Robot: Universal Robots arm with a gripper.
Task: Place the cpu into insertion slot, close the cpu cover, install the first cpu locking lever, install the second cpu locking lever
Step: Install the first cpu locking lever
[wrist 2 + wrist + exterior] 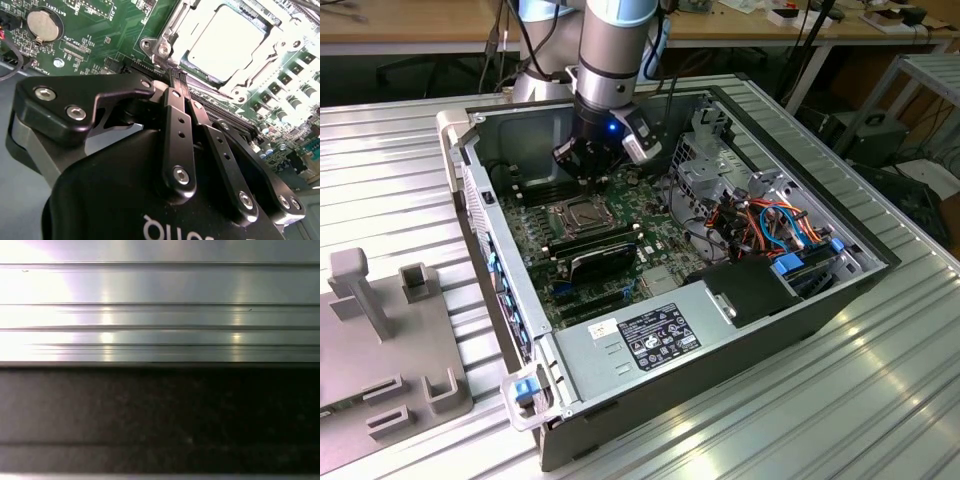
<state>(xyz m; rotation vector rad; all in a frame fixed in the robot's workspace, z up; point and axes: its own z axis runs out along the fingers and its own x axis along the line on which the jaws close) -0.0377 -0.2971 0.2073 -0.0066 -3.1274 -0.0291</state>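
Squarely inside the dark, metal-rimmed insertion slot point(197, 67) sits the small silver-grey square cpu point(225, 37), with the thin silver cpu cover frame point(167, 35) lying around it. Just beside them, the black gripper point(178, 75) is pinched closed over the green motherboard point(100, 30).

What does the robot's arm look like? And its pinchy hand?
The arm is a fat round tube, silvery grey with light blue caps, and black cables run beside it. A small blue light glows at its wrist. The gripper is black, with thin jointed fingers held by shiny silver screws, and white lettering on its body.
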